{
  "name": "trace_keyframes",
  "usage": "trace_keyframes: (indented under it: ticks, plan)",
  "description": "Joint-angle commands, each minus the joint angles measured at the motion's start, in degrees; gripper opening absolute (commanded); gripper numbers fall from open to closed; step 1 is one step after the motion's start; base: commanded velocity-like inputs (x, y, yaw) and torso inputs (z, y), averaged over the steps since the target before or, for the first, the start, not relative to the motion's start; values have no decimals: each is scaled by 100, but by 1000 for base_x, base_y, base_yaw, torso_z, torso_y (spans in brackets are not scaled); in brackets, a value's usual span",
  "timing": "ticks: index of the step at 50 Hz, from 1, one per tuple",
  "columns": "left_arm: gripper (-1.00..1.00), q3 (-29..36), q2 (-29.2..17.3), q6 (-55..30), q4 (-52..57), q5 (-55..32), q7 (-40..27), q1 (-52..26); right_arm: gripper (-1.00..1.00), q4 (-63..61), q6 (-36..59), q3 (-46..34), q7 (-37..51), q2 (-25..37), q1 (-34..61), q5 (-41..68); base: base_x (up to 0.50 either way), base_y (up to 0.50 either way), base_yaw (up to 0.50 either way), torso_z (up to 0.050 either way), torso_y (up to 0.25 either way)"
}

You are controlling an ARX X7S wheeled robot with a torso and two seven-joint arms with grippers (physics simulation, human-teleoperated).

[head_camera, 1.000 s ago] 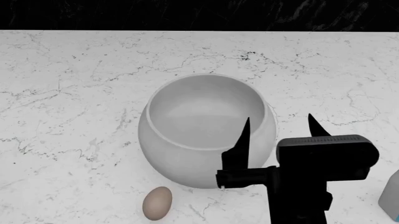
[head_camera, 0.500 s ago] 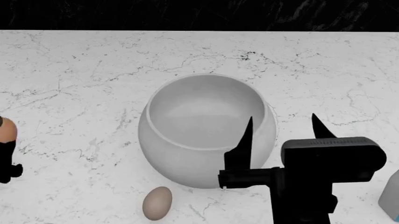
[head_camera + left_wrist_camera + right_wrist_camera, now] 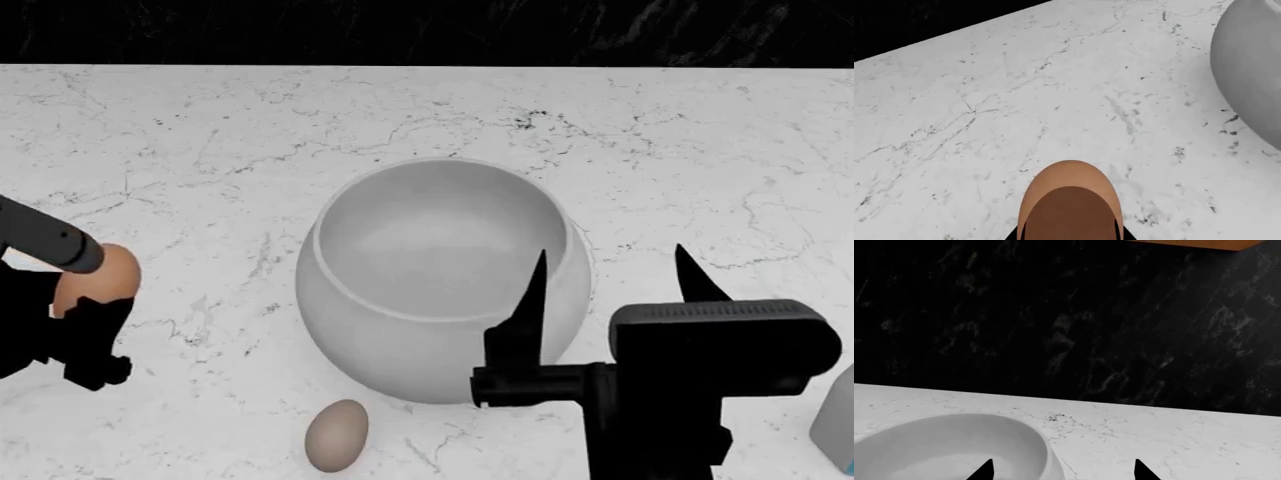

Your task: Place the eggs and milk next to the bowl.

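The big grey-white bowl (image 3: 441, 280) stands mid-counter. In from the left comes my left gripper (image 3: 80, 305), shut on the orange-brown egg (image 3: 107, 272) and holding it above the marble, well left of the bowl. The left wrist view shows that egg (image 3: 1071, 197) filling the jaws, with the bowl's side (image 3: 1251, 65) off to one edge. The grey-beige egg (image 3: 336, 435) lies on the counter just in front of the bowl. My right gripper (image 3: 610, 262) hangs open and empty over the bowl's right rim (image 3: 1044, 450). Only a sliver of the milk (image 3: 835, 420) shows at the right edge.
White marble counter (image 3: 200, 130) runs back to a black marbled wall (image 3: 1067, 315). An orange-brown cabinet edge (image 3: 1194, 244) shows high on the wall in the right wrist view.
My left gripper has come into the head view from the left edge, carrying the orange-brown egg rightward toward the bowl. The right gripper has drifted slightly right and down.
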Motion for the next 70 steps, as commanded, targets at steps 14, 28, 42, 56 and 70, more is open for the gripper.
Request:
trace_keyframes:
  ticks: [14,28,42,56,70]
  plan:
    - [-100,1019,580,-4,-612,295,574,-742,100,-22,-46,13,40,18,-39,34,0,0,0,0,0]
    - [-100,1455,842,195,-1137,503,923,-1005,100,-33,-33,3,60,31,-25,56,0,0,0,0,0]
    - [-100,1769,1180,418,-1651,678,1134,-1178,100,-1,-75,32,66,65,-63,76,0,0,0,0,0]
    - [-100,1945,1378,563,-1934,769,1250,-1256,100,-9,-33,26,100,80,-26,95,0,0,0,0,0]
    - [-100,2061,1482,617,-2080,808,1308,-1255,100,48,-44,-18,100,62,28,97,0,0,0,0,0]
